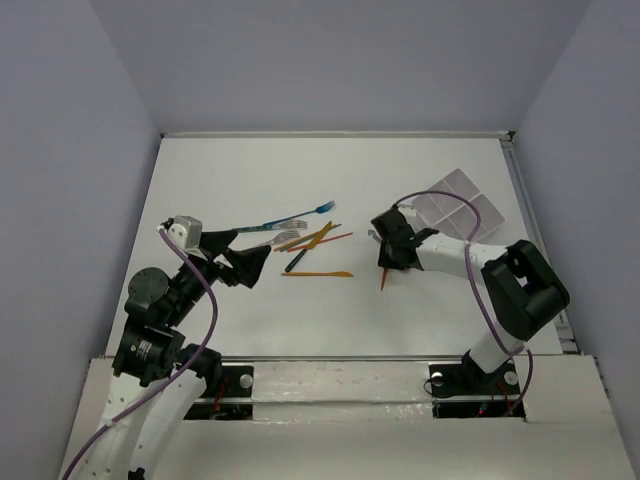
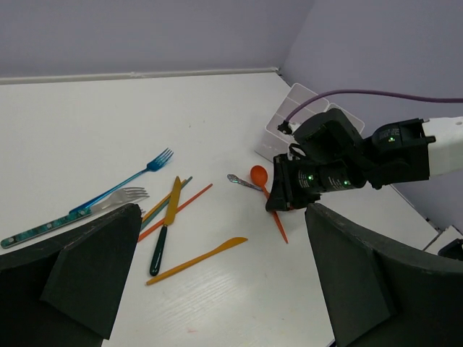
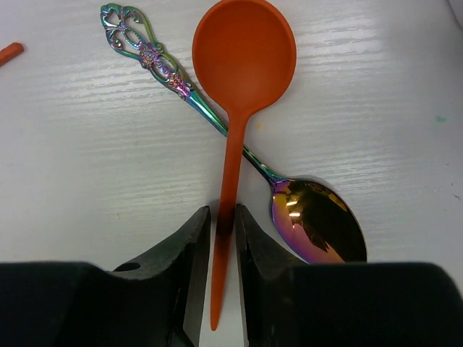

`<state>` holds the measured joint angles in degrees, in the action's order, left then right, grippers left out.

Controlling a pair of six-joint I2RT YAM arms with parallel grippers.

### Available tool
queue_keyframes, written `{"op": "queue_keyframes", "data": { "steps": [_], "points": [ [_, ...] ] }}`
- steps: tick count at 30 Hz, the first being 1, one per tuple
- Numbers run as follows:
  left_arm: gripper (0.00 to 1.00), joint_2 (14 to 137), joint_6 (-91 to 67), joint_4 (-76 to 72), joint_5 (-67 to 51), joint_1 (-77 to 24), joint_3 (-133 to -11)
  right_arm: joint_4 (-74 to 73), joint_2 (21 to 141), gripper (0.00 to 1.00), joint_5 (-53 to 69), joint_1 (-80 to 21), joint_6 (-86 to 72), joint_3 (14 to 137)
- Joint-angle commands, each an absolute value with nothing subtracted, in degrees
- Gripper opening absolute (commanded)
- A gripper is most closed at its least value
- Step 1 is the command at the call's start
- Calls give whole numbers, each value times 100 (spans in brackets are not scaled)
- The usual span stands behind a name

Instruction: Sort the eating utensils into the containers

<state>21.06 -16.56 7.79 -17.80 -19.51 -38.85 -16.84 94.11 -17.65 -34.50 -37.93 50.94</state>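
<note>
Between jaws of right gripper (image 3: 223,225): handle of orange spoon (image 3: 244,54), flat on table (image 3: 87,144), long axis straight ahead, bowl farthest, lying across iridescent spoon (image 3: 318,224). Jaws almost together, close on both sides; true pinch not possible to tell. Containers (image 1: 462,205) near, at right.

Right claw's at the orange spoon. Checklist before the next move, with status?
1. Orange spoon handle between right claw fingers: ok.
2. Grip closed tight on handle: cannot tell.
3. Spoon free of neighbours: not ok, it lies across the iridescent spoon.
4. Container visible near the right claw: ok.
5. Left claw open, away from the spoon: ok.
</note>
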Motion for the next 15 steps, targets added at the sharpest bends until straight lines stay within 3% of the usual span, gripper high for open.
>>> {"op": "queue_keyframes", "data": {
  "steps": [1,7,10,15],
  "points": [
    [99,2048,-1652,527,-1863,-1978,-3814,-2250,9632,27,-1784,-3516,-3543,5291],
    [99,2074,-1644,527,-1872,-1978,-3814,-2382,10071,25,-2171,-3516,-3472,5598],
    [99,2074,-1644,527,-1890,-1978,-3814,-2391,10151,35,-2189,-3516,-3454,5669],
    [99,2065,-1652,527,-1881,-2030,-3814,-2364,10186,29,-2293,-3516,-3428,5722]
  ]
}}
